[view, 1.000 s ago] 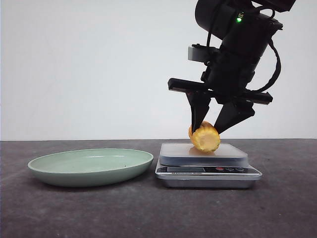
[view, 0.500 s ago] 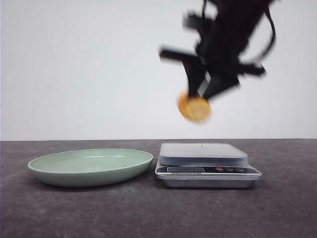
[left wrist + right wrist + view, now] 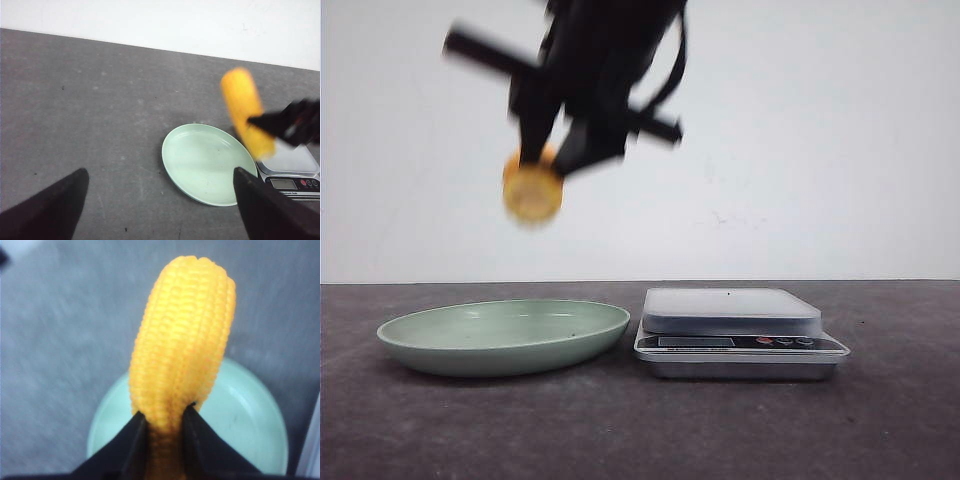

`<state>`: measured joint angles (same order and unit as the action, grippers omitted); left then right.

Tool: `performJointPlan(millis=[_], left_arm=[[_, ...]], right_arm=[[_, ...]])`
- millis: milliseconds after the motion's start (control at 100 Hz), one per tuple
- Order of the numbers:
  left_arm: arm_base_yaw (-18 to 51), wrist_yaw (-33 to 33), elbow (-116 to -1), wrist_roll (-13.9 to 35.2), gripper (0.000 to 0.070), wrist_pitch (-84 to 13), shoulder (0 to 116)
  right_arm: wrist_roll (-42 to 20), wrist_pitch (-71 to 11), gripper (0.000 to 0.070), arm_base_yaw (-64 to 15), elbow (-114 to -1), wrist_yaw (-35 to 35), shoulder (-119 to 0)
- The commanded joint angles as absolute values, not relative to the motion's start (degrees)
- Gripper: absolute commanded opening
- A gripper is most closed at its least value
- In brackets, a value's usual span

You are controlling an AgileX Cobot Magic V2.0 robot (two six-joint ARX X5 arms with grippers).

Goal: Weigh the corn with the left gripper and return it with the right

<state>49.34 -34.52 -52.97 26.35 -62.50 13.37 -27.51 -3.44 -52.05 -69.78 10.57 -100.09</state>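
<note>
The yellow corn (image 3: 533,192) hangs high in the air above the pale green plate (image 3: 440,345), held by my right gripper (image 3: 552,160), which is shut on it and blurred by motion. In the right wrist view the two black fingers (image 3: 131,440) clamp the cob (image 3: 182,340) over the plate (image 3: 250,425). The left wrist view shows the corn (image 3: 246,111) and the right claw (image 3: 292,124) above the plate (image 3: 200,160). My left gripper (image 3: 160,200) is open and empty, high over the table to the plate's left; it is out of the front view.
A silver kitchen scale (image 3: 735,330) with a bare white platform stands right of the plate; it also shows in the left wrist view (image 3: 295,172). The table is dark grey (image 3: 620,430), with a white wall behind.
My right gripper lifted the corn off the scale and carried it left and up, from above the scale to above the plate. The scale platform is now bare.
</note>
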Motion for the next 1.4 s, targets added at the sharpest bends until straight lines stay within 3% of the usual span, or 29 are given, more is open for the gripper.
performJointPlan(millis=[0, 500, 550, 670, 720, 1010, 1270, 1390], left_arm=[[49.89, -34.7, -53.67, 26.5, 0.0557, -61.69, 13.32], [49.89, -34.7, -53.67, 27.66, 0.0557, -62.22, 13.32], [49.89, -34.7, -53.67, 27.49, 0.0557, -62.22, 13.32], [49.89, -34.7, -53.67, 27.38, 0.0557, -62.24, 13.32], [49.89, -34.7, -53.67, 27.24, 0.0557, -62.22, 13.32], [49.89, -34.74, -53.67, 27.07, 0.0557, -62.11, 13.32], [49.89, -34.79, -53.67, 26.11, 0.0556, -61.52, 13.32], [49.89, -34.79, -53.65, 24.53, 0.0556, -59.79, 13.32]], right_arm=[[-28.75, -2.79, 0.0, -52.82, -72.01, 10.55, -103.07], [-31.53, -2.5, 0.0003, -52.69, -72.44, 9.06, -112.46], [-31.53, -2.44, 0.0079, -52.69, -72.44, 9.1, -112.46], [-31.46, -1.69, 0.0485, -52.69, -72.44, 9.02, -112.46], [-31.29, -1.23, 0.0554, -52.69, -72.47, 8.6, -112.46], [-24.18, -4.45, 0.0551, -51.05, -75.35, 7.55, -105.38], [-14.96, -14.15, 0.0551, -41.04, -78.02, 7.55, -85.01], [-10.68, -22.48, 0.0551, -34.39, -78.02, 7.6, -73.17]])
